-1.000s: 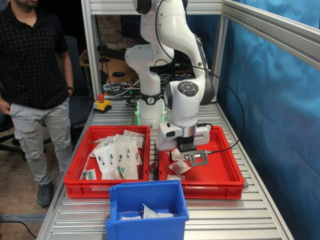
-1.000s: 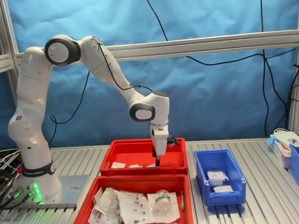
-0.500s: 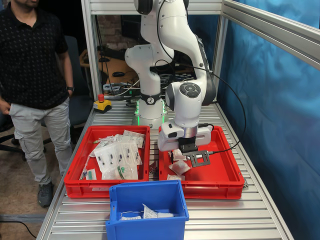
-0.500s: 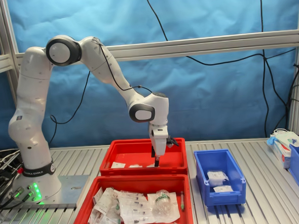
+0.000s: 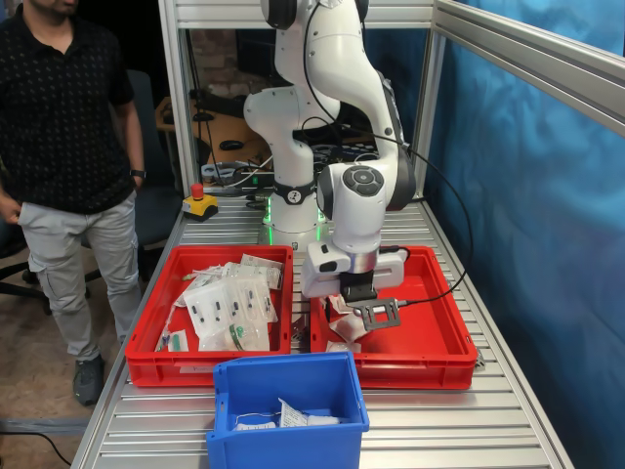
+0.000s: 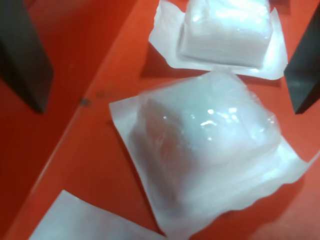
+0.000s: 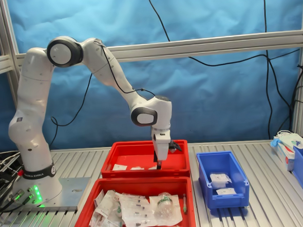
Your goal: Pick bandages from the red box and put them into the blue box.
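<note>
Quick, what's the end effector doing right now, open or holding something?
End effector: open, holding nothing, its fingers apart on either side of the wrapped bandages in the red box.

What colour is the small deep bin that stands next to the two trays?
Blue: the blue box, clearest in the second exterior view.

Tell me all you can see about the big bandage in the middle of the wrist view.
The bandage is a squarish white pad sealed in a clear, shiny, crinkled wrapper with flat edges. It lies on the floor of the red box, between the open gripper's dark fingers, which do not touch it. A second bandage lies close beside it.
</note>
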Controlling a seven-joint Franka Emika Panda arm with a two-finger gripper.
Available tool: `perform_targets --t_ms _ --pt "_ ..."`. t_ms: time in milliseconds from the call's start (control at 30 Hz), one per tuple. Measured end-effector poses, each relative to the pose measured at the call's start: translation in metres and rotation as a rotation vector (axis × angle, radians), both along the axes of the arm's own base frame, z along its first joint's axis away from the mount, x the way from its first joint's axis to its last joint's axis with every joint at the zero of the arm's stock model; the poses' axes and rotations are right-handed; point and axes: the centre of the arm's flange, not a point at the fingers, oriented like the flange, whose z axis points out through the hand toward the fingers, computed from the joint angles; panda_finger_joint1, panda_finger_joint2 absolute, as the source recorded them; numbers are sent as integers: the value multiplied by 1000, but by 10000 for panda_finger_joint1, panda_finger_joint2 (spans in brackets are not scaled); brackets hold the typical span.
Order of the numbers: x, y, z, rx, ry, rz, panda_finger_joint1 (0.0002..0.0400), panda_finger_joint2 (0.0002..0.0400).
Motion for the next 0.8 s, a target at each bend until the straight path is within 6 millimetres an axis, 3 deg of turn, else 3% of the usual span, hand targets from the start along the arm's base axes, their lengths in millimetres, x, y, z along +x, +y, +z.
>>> perform_targets --t_ms 267,800 --pt "0 -8 -10 -9 5 -12 400 400" --pt "3 -5 -17 -7 -28 -5 400 400"
